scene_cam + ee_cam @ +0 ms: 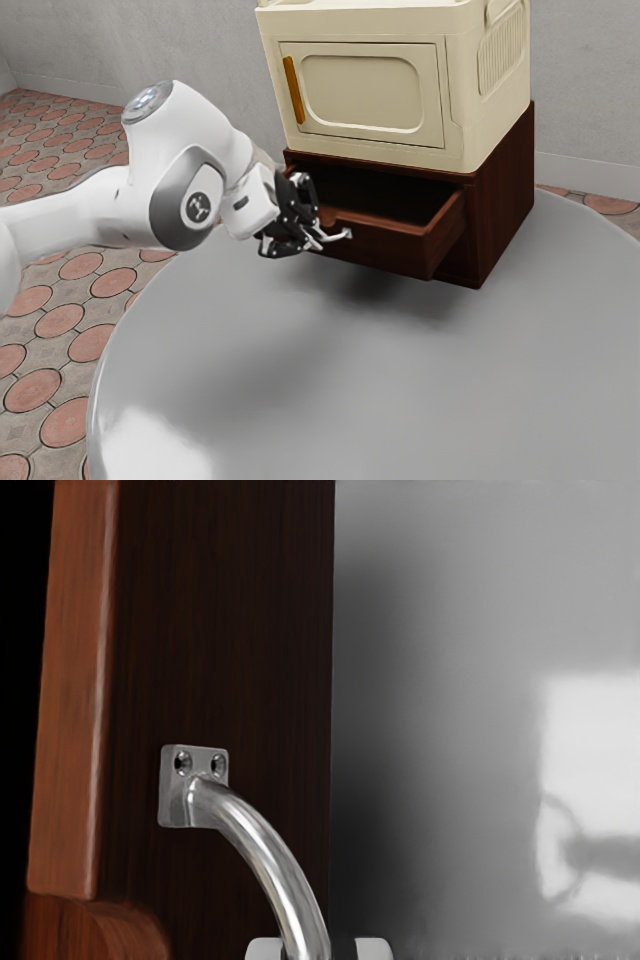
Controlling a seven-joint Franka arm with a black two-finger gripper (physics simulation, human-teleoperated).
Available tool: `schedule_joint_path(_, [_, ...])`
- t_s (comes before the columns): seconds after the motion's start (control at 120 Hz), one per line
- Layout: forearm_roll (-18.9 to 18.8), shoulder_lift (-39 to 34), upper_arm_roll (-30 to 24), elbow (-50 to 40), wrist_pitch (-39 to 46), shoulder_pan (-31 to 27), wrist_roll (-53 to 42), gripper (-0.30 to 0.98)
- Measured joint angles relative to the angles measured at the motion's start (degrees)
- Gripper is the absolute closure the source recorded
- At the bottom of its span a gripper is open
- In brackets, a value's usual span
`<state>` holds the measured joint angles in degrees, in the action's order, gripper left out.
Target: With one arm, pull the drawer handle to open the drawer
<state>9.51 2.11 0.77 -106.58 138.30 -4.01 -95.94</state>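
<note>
Beginning with the signs, a dark mark [198,207] sits on the grey joint cover [168,222] of the white arm [95,207]; it looks like a small emblem, but it is too small to identify. On the round end [150,99] of the upper joint there are also some fine marks, which are too small to read.

The metal handle [264,857] is directly at the hand [318,232]. In the wrist view, its curved bar comes out from a small plate [177,805] with two screws, and it leads toward the hand. This plate is fixed on the dark front of the drawer [385,248], near the lighter brown upper edge [77,680]. The drawer is open: it stands out from the brown cabinet [502,215], and its inside can be seen. Whether the hand is wide or closed around the handle, I cannot tell.

The arm enters from the exterior view's left, rises a little to the big joint, and then bends downward to the hand. The hand is directed to the exterior view's right, in front of the drawer and above the round grey table [330,400].

On top of the cabinet rests a cream-coloured box [490,110]. Its door [370,92] is closed and has an orange grip [293,90]. Behind is a grey wall [80,40], and the floor [45,370] has reddish round tiles.
</note>
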Motion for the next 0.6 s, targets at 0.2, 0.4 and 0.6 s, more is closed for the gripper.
schedule_joint_path(0.2, [0.0, -1.8, 0.1, -1.6, -0.8, 0.1, 0.0, 0.7])
schedule_joint_path(0.4, [-0.2, -4.1, 0.2, -3.5, -1.3, 0.2, 0.0, 0.7])
schedule_joint_path(0.6, [-0.9, -7.6, 0.4, -4.7, -3.2, -0.3, 0.0, 0.6])
